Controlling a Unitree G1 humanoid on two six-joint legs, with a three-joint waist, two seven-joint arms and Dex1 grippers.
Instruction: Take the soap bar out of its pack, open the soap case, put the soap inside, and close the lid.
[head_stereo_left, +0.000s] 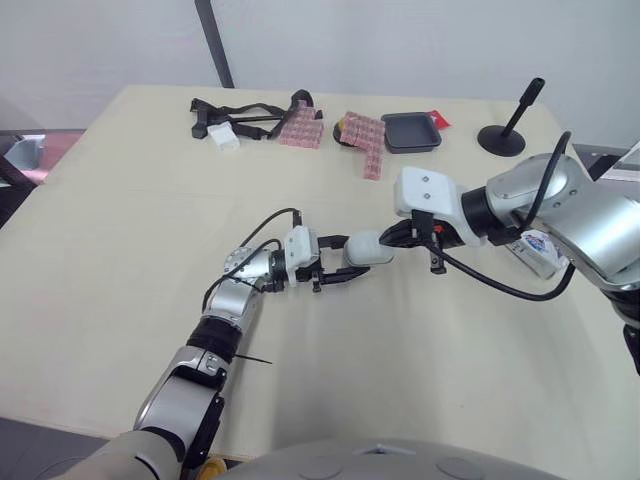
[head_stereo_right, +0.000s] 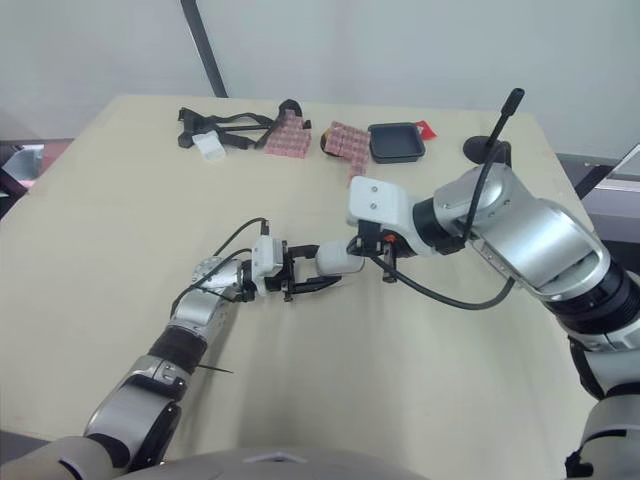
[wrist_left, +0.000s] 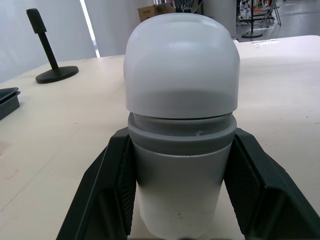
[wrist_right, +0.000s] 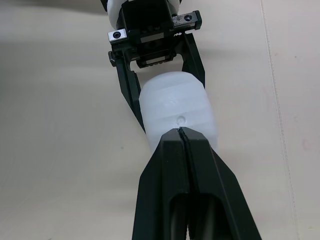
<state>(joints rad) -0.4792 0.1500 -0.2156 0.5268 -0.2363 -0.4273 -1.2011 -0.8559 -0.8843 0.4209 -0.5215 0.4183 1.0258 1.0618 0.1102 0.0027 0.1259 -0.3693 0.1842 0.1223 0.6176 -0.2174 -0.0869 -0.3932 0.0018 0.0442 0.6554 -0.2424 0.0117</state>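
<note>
A white soap case (head_stereo_left: 368, 247) with a rounded end is held off the table, at mid-table. My left gripper (head_stereo_left: 345, 262) is shut on it, one black finger (wrist_left: 112, 190) on each side of its grey and white body (wrist_left: 181, 165). My right gripper (head_stereo_left: 390, 238) comes in from the right. Its two fingers (wrist_right: 170, 165) are pressed together and shut, their tips resting on the case's surface (wrist_right: 175, 107). A blue and white pack (head_stereo_left: 540, 252) lies on the table, partly hidden beneath my right arm.
Along the far edge lie black straps (head_stereo_left: 240, 115), a small white block (head_stereo_left: 224, 137), two pink patterned packs (head_stereo_left: 300, 130) (head_stereo_left: 365, 135), a black tray (head_stereo_left: 411, 131) and a black stand (head_stereo_left: 505, 135). The table's edge runs close on the right.
</note>
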